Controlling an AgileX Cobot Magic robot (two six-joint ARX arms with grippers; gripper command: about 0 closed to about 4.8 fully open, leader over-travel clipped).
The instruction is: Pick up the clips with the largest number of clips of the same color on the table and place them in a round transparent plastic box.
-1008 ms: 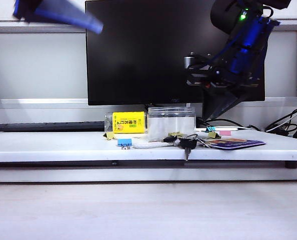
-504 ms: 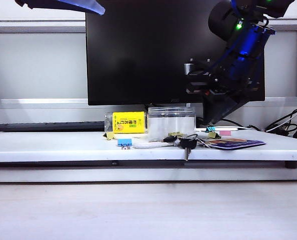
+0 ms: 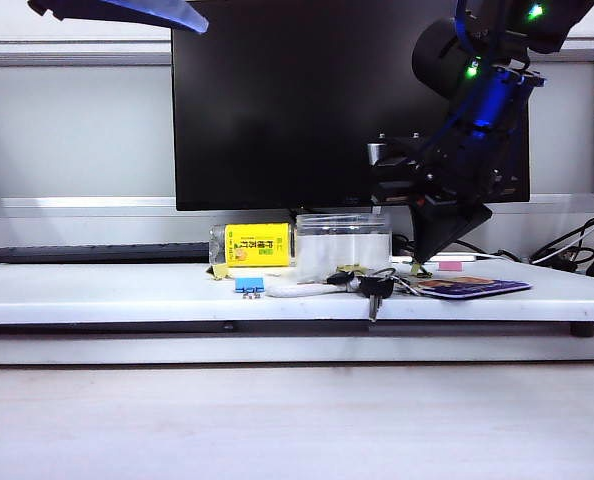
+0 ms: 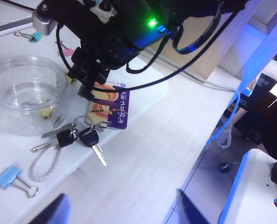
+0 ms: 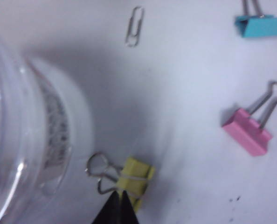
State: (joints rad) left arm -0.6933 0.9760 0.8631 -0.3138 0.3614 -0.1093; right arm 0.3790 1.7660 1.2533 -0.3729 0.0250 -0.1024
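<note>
Smooth white worktop [image 3: 127,290] under me, matte and glossy in patches. The round transparent plastic box [image 4: 22,95] is a squat clear tub with a thick rim and ribbed wall, standing at the middle of the worktop in front of the dark monitor [image 3: 307,100]; through its wall I make out pale-yellow clips [image 4: 46,110] lying on its floor. Right beside the tub's curved wall [image 5: 22,140] lies another pale-yellow clip [image 5: 136,179], a small folded-metal wedge with thin silver wire loops pointing toward the tub. My right hand [image 5: 116,207] is down on it, its dark tips pressed together to a point at the clip's edge; the clip sits on the worktop, and I cannot tell whether it is truly pinched. Near it, apart from each other, a pink clip [image 5: 248,133], a teal clip [image 5: 261,25] and a bare silver paperclip [image 5: 134,25]. From outside, that right hand [image 3: 424,262] points down just right of the tub. My left hand [image 4: 122,210] hangs high over the worktop's front edge, fingers spread wide, holding nothing. Below it: a blue clip [image 4: 8,176], black-headed keys [image 4: 78,137] on a white woven cord, and a glossy printed card [image 4: 111,105].
</note>
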